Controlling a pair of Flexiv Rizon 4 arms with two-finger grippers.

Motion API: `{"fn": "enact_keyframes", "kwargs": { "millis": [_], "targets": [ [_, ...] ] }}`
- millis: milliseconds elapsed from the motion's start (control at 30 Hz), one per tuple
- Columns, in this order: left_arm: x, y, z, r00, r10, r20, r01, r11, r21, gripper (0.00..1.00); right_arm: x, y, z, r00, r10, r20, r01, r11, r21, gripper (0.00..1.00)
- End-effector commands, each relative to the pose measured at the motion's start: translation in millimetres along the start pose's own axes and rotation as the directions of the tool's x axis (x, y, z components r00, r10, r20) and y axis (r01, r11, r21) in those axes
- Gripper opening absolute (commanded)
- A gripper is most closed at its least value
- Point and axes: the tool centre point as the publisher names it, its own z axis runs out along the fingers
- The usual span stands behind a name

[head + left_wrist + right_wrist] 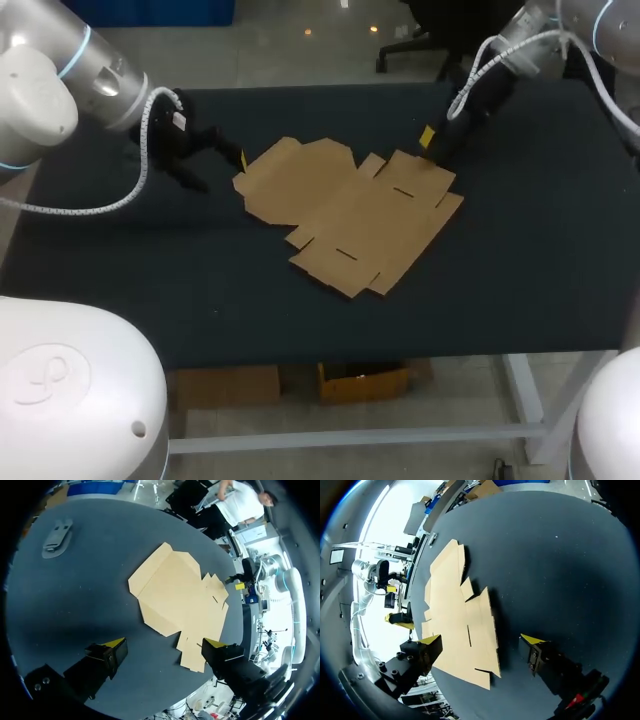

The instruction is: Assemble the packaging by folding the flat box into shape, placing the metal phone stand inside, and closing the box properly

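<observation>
Flat box (pixel 350 215) lying between both arms — left gripper (pixel 224 172) just beside one end flap, right gripper (pixel 436 147) at the opposite corner (fingers of both spread, holding nothing).

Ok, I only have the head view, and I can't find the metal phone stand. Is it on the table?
Observer: Yes, the left wrist view shows the phone stand lying on the table, apart from the flat box.
Operator: Is my left one open?
Observer: The left gripper is open and empty, a box flap ahead of it.
Operator: And the right?
Observer: The right gripper is open too, one finger over the box, the other over bare table.
</observation>
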Motion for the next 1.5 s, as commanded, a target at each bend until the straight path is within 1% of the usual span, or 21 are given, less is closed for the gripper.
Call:
{"fn": "enact_keyframes", "kwargs": {
  "millis": [33, 100, 167, 200, 233, 333, 433, 667, 800, 933, 1033, 1100, 1233, 1500],
  "targets": [
    [1.5, -0.1, 1, 1.0, 0.001, 0.005, -0.001, 1.0, -0.001, 1.0, -16, 21, -5, 0.999, -0.017, -0.048, 0.025, 0.986, 0.163, 1.0],
    [1.9, -0.1, 1, 1.0, 0.002, 0.006, -0.002, 1.0, -0.001, 1.0, -18, 27, -4, 0.998, -0.021, -0.057, 0.031, 0.984, 0.176, 1.0],
    [2.2, -0.1, 1, 1.0, 0.001, 0.008, -0.001, 1.0, 0.0, 1.0, -18, 31, -3, 0.998, -0.026, -0.059, 0.036, 0.982, 0.184, 0.87],
    [2.3, 0.0, 1, 1.0, 0.001, 0.009, -0.001, 1.0, 0.001, 1.0, -18, 33, -3, 0.997, -0.032, -0.064, 0.044, 0.98, 0.194, 0.78],
    [2.3, 0.0, 0, 1.0, 0.0, 0.01, 0.0, 1.0, 0.002, 1.0, -18, 34, -2, 0.997, -0.042, -0.071, 0.056, 0.978, 0.2, 0.74],
    [2.2, 0.1, 0, 1.0, -0.002, 0.012, 0.002, 1.0, 0.003, 1.0, -18, 39, 2, 0.997, -0.054, -0.063, 0.067, 0.97, 0.235, 0.71],
    [1.7, 0.1, 0, 1.0, -0.004, 0.013, 0.004, 1.0, 0.003, 1.0, -19, 43, 5, 0.997, -0.059, -0.049, 0.07, 0.959, 0.274, 0.64],
    [-0.9, 0.3, 1, 1.0, -0.01, 0.011, 0.01, 1.0, 0.001, 1.0, -21, 48, 13, 0.995, -0.094, -0.043, 0.103, 0.931, 0.349, 0.58],
    [-2.1, 0.5, 1, 1.0, -0.016, 0.01, 0.016, 1.0, 0.001, 1.0, -22, 48, 19, 0.993, -0.106, -0.059, 0.121, 0.913, 0.39, 0.62],
    [-2.6, 1.0, 0, 1.0, -0.019, 0.011, 0.019, 1.0, 0.003, 1.0, -23, 48, 24, 0.991, -0.108, -0.083, 0.133, 0.898, 0.42, 0.56],
    [-3.1, 1.2, 0, 1.0, -0.021, 0.011, 0.021, 1.0, 0.004, 1.0, -23, 47, 27, 0.992, -0.1, -0.081, 0.126, 0.888, 0.442, 0.52],
    [-3.3, 1.3, 0, 1.0, -0.022, 0.01, 0.022, 1.0, 0.004, 1.0, -23, 46, 29, 0.991, -0.1, -0.086, 0.128, 0.882, 0.453, 0.5],
    [-3.9, 1.3, 1, 1.0, -0.024, 0.008, 0.024, 1.0, 0.003, 1.0, -23, 45, 34, 0.992, -0.091, -0.089, 0.123, 0.869, 0.479, 0.48],
    [-5.4, 1.8, 1, 0.999, -0.034, 0.009, 0.034, 0.999, 0.009, 1.0, -24, 39, 47, 0.989, -0.084, -0.12, 0.134, 0.854, 0.503, 0.47]
  ]
}}
